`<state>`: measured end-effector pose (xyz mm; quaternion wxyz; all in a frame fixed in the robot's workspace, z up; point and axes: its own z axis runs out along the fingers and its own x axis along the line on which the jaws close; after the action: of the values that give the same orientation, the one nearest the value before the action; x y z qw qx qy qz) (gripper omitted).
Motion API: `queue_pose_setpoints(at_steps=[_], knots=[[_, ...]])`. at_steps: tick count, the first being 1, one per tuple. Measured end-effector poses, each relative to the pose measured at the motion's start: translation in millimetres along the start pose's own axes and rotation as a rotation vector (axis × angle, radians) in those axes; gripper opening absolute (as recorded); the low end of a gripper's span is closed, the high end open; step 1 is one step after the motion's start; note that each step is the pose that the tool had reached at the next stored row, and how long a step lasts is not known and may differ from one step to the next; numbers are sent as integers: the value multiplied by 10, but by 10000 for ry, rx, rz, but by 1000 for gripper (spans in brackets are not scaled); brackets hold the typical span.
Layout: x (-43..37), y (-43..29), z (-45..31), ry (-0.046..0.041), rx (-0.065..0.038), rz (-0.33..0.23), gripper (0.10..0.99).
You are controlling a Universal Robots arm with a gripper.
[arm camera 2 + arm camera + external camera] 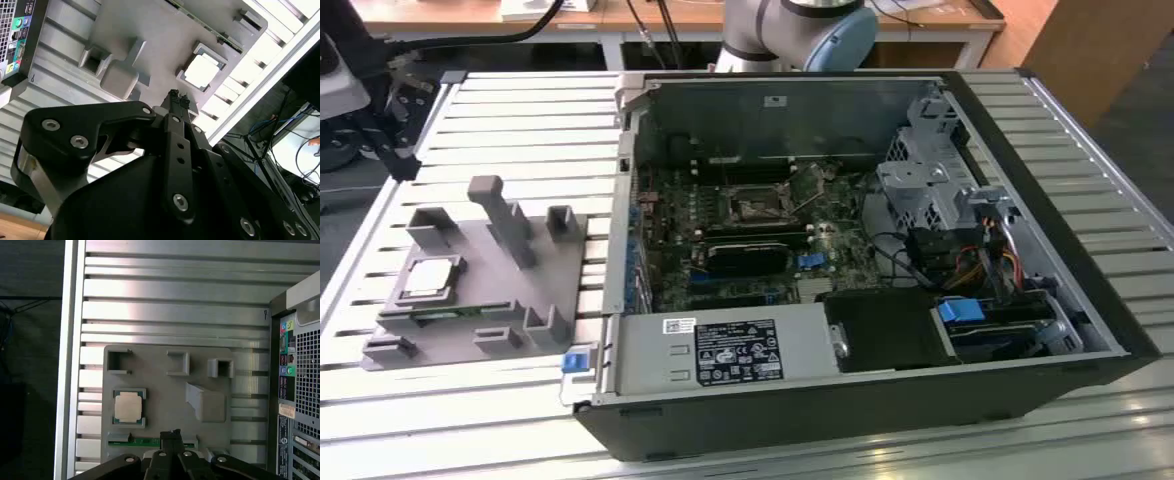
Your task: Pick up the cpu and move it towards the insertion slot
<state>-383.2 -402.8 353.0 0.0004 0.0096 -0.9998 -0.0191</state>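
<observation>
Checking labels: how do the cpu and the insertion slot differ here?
The cpu is pale and shiny; the insertion slot is dark with a metal frame. The cpu lies in the grey fixture on the table; the insertion slot sits on the board inside the open computer case. Both are small, flat squares.

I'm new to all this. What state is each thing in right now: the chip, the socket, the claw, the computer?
cpu: lying flat in a recess of the grey fixture, not gripped.
computer case: on its side, panel off, open.
insertion slot: looks empty, inside the computer case.
gripper: shut, holding nothing, over the grey fixture.
</observation>
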Motion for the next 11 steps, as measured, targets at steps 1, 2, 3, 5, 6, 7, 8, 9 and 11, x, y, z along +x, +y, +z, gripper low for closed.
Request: queue_pose_setpoints(at_steps=[1, 2, 3, 5, 6, 7, 8, 9, 11], knots=[[0, 0, 0, 0, 0, 0, 106], [0, 0, 0, 0, 0, 0, 106], [0, 0, 0, 0, 0, 0, 106], [0, 0, 0, 0, 0, 1, 106], [1, 0, 1, -1, 0, 0, 106], [3, 0, 0, 0, 0, 0, 106], [6, 0, 1, -1, -1, 0, 106], [14, 0, 1, 0, 0, 1, 106], [41, 1, 2, 0, 0, 1, 106]])
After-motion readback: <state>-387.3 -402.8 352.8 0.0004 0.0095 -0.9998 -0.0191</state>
